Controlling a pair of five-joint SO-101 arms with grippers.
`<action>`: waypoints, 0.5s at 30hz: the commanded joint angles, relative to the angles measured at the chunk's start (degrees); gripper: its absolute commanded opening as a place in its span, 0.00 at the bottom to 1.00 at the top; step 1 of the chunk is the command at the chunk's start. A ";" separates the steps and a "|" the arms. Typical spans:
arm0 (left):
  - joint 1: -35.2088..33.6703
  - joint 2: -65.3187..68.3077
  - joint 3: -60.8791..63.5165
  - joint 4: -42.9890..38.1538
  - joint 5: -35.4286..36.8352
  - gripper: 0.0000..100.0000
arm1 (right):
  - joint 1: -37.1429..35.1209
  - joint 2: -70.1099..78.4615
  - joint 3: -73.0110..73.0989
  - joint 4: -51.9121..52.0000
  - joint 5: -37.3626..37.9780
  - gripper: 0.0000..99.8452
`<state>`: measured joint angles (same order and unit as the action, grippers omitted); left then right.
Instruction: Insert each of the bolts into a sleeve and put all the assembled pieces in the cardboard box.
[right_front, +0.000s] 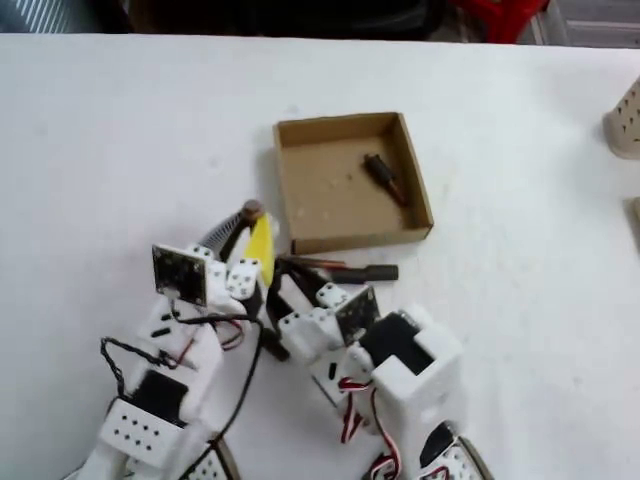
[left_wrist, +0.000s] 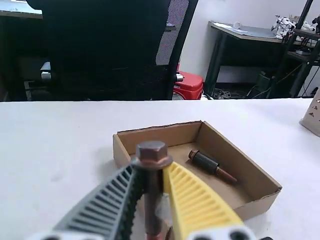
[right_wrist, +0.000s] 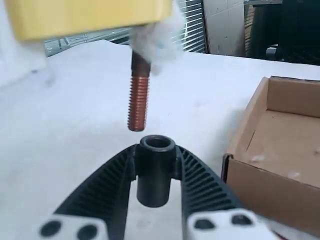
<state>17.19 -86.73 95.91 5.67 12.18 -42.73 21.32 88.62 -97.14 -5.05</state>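
Between the box (right_front: 345, 242) and the table (right_front: 120, 130) edge nearest the arms, holding a bolt (left_wrist: 151, 150) upright in the left gripper (left_wrist: 151, 169): grey and yellow fingers (left_wrist: 192, 200) pressed on the shank just under the hexagonal head, threaded end pointing down. Directly below this end, not touching it, gripping a black sleeve (right_wrist: 156, 170) in the right gripper (right_wrist: 156, 153), black ribbed fingers (right_wrist: 105, 195) closed narrow on both its sides, open hole turned up toward the thread. Small gap visible between thread tip and sleeve mouth. Toward the middle of the table, standing open, the box, with one assembled piece (right_front: 385, 178) lying slanted on its floor, nearer the wall that faces the table's right edge. Just outside the box wall nearest the arms, lying flat on the table along that wall, loose parts, dark sleeve and copper bolt shank showing; cannot tell if touching the wall. At the right edge of the table, part of a pale perforated object (right_front: 625, 120).
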 joint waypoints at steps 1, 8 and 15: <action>1.98 -1.54 -3.16 -2.46 1.32 0.02 | -0.40 -1.19 -0.88 0.13 -0.70 0.02; 1.98 -1.54 -2.55 -3.87 1.49 0.02 | -0.40 -1.19 -0.88 0.13 -0.70 0.02; 2.59 -1.54 1.23 -9.14 1.58 0.02 | -0.40 -1.19 -0.88 0.13 -0.70 0.02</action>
<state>18.51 -86.73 97.41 -0.13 13.05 -42.73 21.32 88.62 -97.14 -5.05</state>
